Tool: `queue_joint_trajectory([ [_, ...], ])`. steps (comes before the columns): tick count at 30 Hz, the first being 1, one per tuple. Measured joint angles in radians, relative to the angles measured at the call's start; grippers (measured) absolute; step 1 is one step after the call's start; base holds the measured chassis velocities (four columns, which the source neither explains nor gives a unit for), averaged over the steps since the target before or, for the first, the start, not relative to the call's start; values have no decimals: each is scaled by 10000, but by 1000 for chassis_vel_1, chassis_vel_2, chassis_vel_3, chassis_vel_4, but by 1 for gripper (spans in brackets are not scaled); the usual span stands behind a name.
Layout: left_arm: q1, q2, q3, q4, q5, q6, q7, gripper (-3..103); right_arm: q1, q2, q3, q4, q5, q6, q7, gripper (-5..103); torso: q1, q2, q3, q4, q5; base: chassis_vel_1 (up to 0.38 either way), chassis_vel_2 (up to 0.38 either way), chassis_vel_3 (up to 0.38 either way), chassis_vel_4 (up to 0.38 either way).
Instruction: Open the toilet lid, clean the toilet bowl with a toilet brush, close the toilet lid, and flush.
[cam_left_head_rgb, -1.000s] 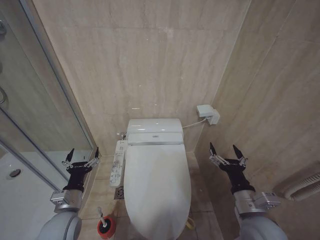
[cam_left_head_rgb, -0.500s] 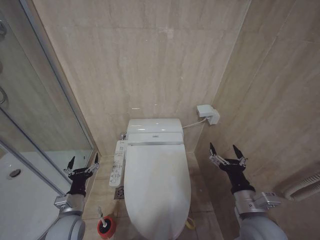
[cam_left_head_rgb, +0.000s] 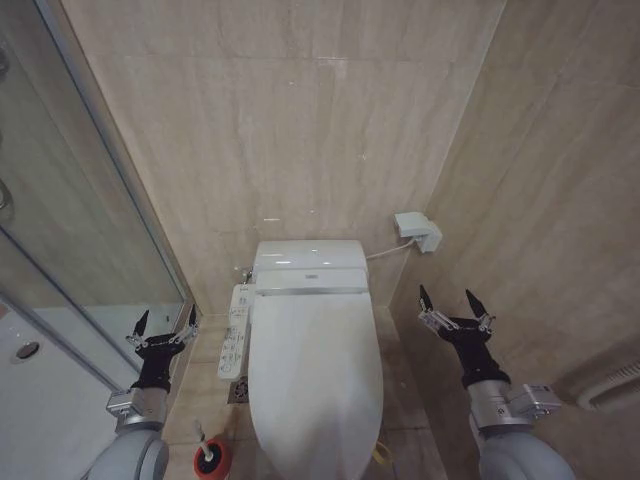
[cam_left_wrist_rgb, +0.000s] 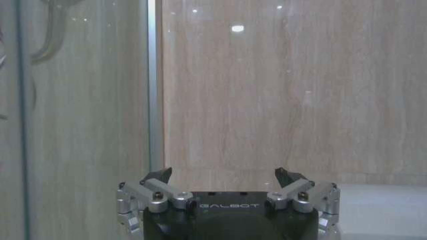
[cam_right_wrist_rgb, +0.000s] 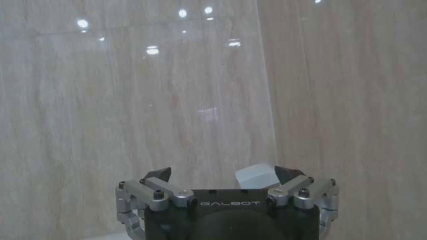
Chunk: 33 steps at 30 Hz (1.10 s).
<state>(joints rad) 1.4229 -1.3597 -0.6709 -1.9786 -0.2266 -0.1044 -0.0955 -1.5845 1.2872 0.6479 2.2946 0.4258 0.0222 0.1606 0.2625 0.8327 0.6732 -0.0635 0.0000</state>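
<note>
The toilet lid (cam_left_head_rgb: 315, 370) is a glossy white oval lying flat and shut over the toilet bowl, which is hidden beneath it. On the floor to the toilet's left stands a round red holder (cam_left_head_rgb: 211, 460) with the toilet brush (cam_left_head_rgb: 201, 438) and its thin white handle sticking up. My left gripper (cam_left_head_rgb: 165, 322) is open, raised beside the toilet's left side above the brush. My right gripper (cam_left_head_rgb: 454, 302) is open on the toilet's right, near the wall. The left gripper (cam_left_wrist_rgb: 225, 175) faces tiled wall and glass; the right gripper (cam_right_wrist_rgb: 223, 173) faces the wall. Both hold nothing.
A long white control panel (cam_left_head_rgb: 236, 332) with buttons runs along the toilet's left side. A glass shower screen (cam_left_head_rgb: 70, 230) and white shower tray (cam_left_head_rgb: 40, 390) stand to the left. A white wall box (cam_left_head_rgb: 417, 230) with a cable sits right of the tank. Tiled walls close in.
The left arm dropped lower between the first and second earlier frames. Since then the view has shifted slightly, so the camera moved. The right arm holds still.
</note>
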Motion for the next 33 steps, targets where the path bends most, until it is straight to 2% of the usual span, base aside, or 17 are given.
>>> queue_joint_trajectory([
  [17,-31,1,1,76,70,-122,88,100,-1,0,0,0,0,0,0,100,-6,0,-2,-2,0,-20,22,17,-20],
  [33,-142,51,23,137,60,-120,135,100,2,0,0,0,0,0,0,100,5,-4,2,-2,-1,-76,65,80,-77],
])
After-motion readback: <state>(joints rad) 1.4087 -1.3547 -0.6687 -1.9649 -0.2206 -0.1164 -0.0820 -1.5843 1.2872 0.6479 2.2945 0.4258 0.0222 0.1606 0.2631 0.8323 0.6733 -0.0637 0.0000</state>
